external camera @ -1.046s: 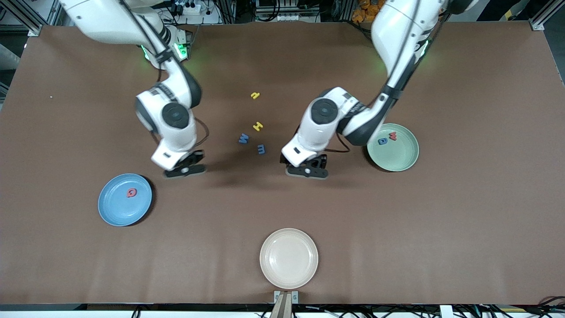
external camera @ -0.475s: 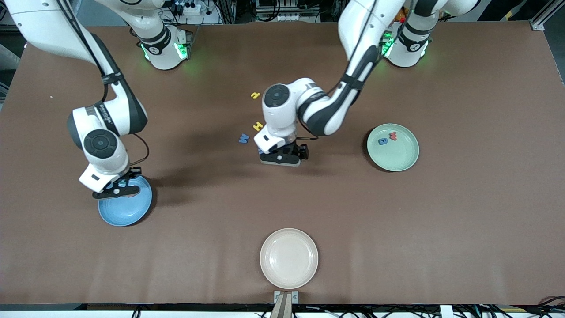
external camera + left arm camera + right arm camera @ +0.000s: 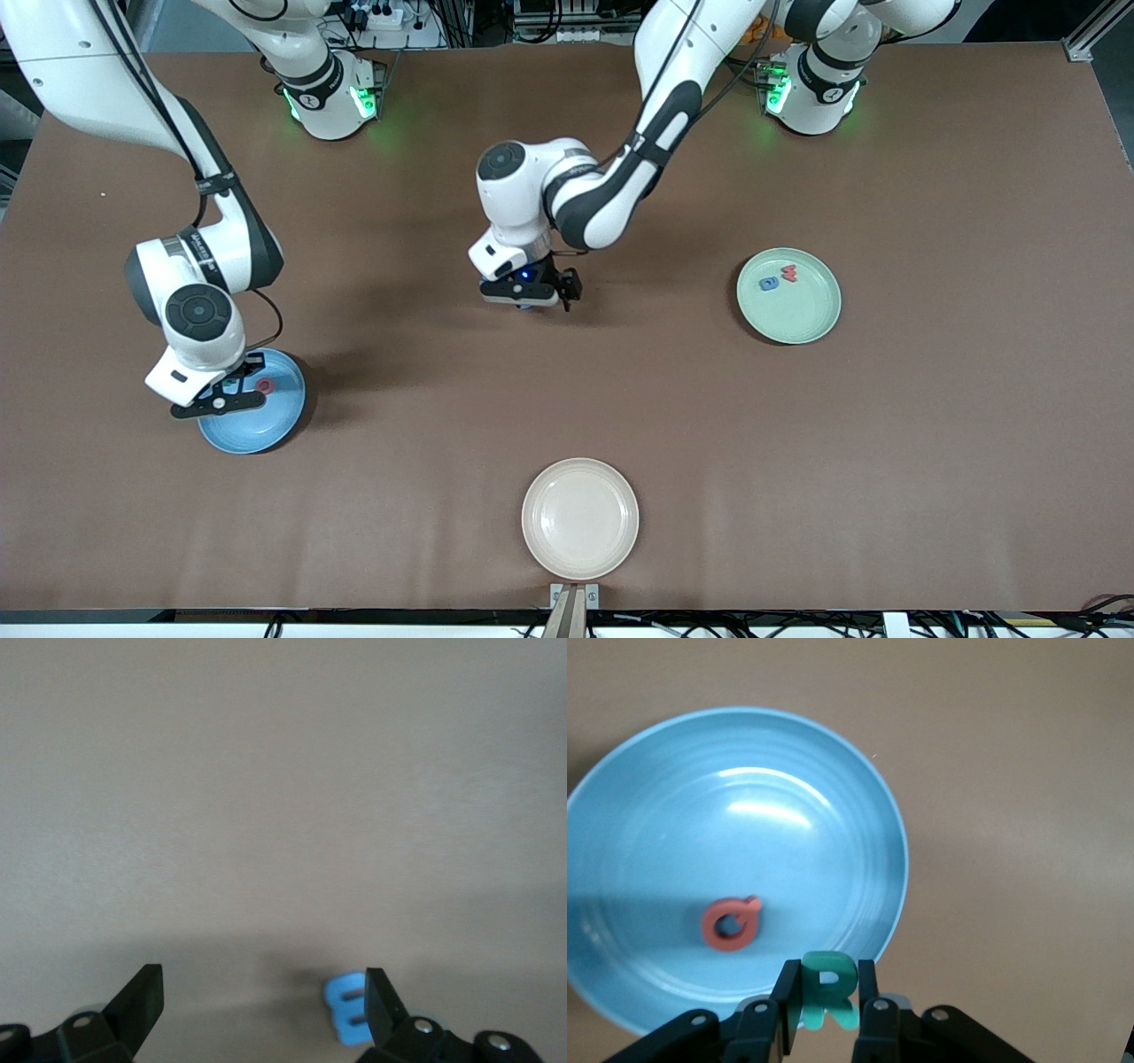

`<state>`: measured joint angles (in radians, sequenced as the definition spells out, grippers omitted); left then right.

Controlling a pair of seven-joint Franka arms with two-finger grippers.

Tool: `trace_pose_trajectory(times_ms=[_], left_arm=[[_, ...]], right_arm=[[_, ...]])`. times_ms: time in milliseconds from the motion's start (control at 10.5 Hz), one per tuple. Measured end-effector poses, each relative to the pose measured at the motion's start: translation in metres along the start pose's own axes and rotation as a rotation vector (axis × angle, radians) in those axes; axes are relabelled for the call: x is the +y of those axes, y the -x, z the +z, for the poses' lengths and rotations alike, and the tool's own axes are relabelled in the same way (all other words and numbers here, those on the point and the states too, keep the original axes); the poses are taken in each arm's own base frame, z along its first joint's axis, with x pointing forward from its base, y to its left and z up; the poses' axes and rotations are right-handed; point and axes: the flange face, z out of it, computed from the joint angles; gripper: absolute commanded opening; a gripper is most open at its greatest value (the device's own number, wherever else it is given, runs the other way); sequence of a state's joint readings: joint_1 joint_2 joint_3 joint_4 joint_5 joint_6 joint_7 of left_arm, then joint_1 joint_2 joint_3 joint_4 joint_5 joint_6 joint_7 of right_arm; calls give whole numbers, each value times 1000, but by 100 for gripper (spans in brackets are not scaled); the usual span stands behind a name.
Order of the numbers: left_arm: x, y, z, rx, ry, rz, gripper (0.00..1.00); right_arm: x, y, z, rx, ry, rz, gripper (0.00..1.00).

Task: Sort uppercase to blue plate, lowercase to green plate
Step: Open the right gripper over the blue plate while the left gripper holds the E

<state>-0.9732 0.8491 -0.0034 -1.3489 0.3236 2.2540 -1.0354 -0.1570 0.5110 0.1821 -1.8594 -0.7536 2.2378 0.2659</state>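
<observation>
My right gripper [image 3: 828, 992] hangs over the rim of the blue plate [image 3: 673, 815], shut on an upright teal R [image 3: 829, 985]. A red Q [image 3: 729, 923] lies flat in that plate. In the front view the right gripper [image 3: 223, 397] covers part of the blue plate [image 3: 266, 427] beside the Q [image 3: 264, 385]. My left gripper [image 3: 263, 983] is open, low over the table's middle. A blue lowercase m [image 3: 348, 1017] lies on the mat beside one fingertip [image 3: 379, 992]. The green plate [image 3: 802, 321] holds a red w [image 3: 790, 274] and a blue letter [image 3: 768, 283].
A beige plate [image 3: 579, 518] stands at the table's edge nearest the front camera. The left arm's hand [image 3: 523, 288] covers the spot where the loose letters lay, so they do not show in the front view.
The right arm swung from the table's middle to over the blue plate. The left arm moved from beside the green plate to over the loose letters, now hiding them in the front view.
</observation>
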Motion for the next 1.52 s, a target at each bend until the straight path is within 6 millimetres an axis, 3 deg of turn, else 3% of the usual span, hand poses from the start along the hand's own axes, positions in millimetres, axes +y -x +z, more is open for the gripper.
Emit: trace_pose_trajectory(times_ms=[285, 666, 856, 1046, 1236, 1521], left_arm=[[15, -3, -6, 45, 78, -75, 100], [15, 1, 22, 48, 92, -78, 100], [13, 4, 38, 39, 85, -76, 100], [14, 5, 43, 34, 96, -84, 89], [14, 5, 44, 17, 112, -104, 85], [14, 12, 51, -20, 118, -112, 68]], right_arm=[[6, -9, 1, 12, 0, 18, 100], [21, -24, -18, 54, -1, 60, 100], [20, -25, -19, 32, -98, 144, 100], [17, -22, -17, -3, -150, 184, 100], [15, -15, -10, -51, -213, 209, 100], [32, -1, -18, -109, -308, 206, 100]])
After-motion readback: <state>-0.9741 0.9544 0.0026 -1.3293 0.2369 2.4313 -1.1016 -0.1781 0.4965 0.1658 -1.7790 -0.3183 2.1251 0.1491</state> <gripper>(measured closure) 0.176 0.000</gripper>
